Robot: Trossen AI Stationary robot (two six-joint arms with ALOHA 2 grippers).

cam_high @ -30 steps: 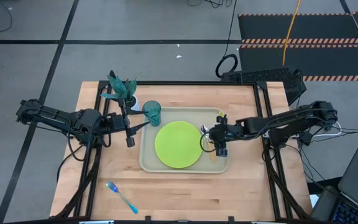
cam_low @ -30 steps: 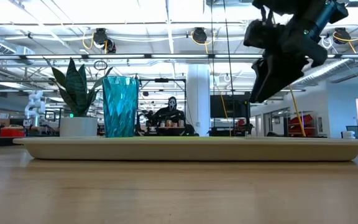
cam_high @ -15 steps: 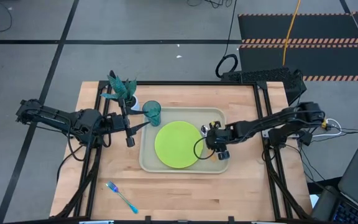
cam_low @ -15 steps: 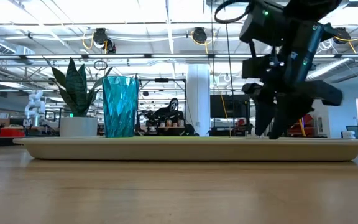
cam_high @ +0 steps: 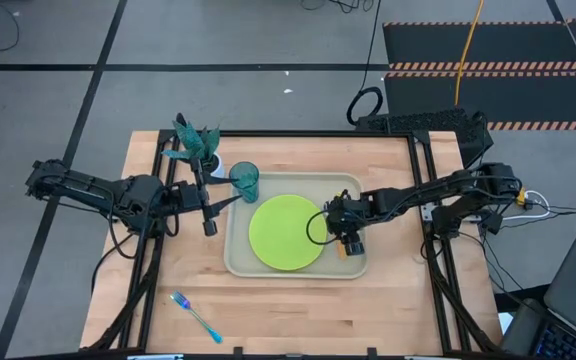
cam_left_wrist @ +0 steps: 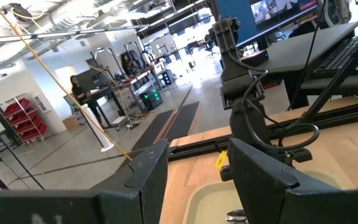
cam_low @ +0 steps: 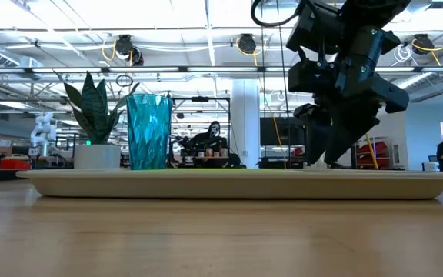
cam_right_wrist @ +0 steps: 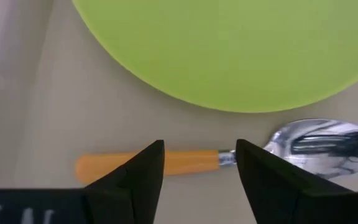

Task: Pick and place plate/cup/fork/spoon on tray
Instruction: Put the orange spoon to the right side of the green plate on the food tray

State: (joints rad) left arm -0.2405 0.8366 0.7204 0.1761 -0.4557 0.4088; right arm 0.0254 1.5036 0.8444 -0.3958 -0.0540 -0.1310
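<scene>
where high view hides it, right wrist shows spoon [cam_right_wrist: 229,155].

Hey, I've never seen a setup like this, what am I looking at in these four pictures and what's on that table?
It is a robot with two dark arms at a wooden table, each ending in a two-finger pincer. One picture looks straight down, one looks level across the tabletop, and two come from cameras on the arms' wrists.

On the table lies a beige tray with a green plate, a teal cup and an orange-handled spoon on it. A blue-handled fork lies off the tray near the front edge, and a potted plant stands behind the tray.

The right pincer hangs open just above the spoon, holding nothing. The left pincer waits open beside the tray, also empty.
</scene>
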